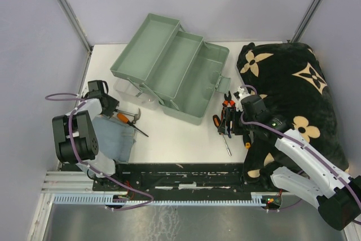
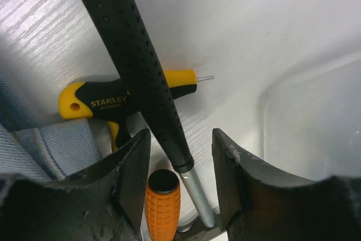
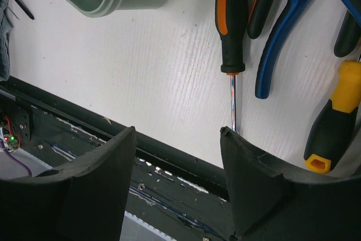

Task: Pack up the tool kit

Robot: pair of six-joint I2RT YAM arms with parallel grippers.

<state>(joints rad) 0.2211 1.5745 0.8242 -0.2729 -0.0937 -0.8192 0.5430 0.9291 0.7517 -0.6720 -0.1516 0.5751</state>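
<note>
Wide-spread gripper (image 3: 177, 139) near orange-black screwdriver (image 3: 232, 21), blue pliers (image 3: 275, 35)

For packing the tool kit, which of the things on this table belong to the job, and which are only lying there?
Belong to the job:
- toolbox, standing open
- hammer
- yellow-black Stanley driver
- orange-black screwdriver
- blue-handled pliers

Only lying there:
- folded blue-grey cloth
- black flowered blanket

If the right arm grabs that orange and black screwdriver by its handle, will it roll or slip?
Probably rolls if nudged: the orange-and-black screwdriver has a rounded handle and lies on the flat white table. The handle looks rubbery, so a grip should hold. The thin steel shaft is likely stiff.
</note>
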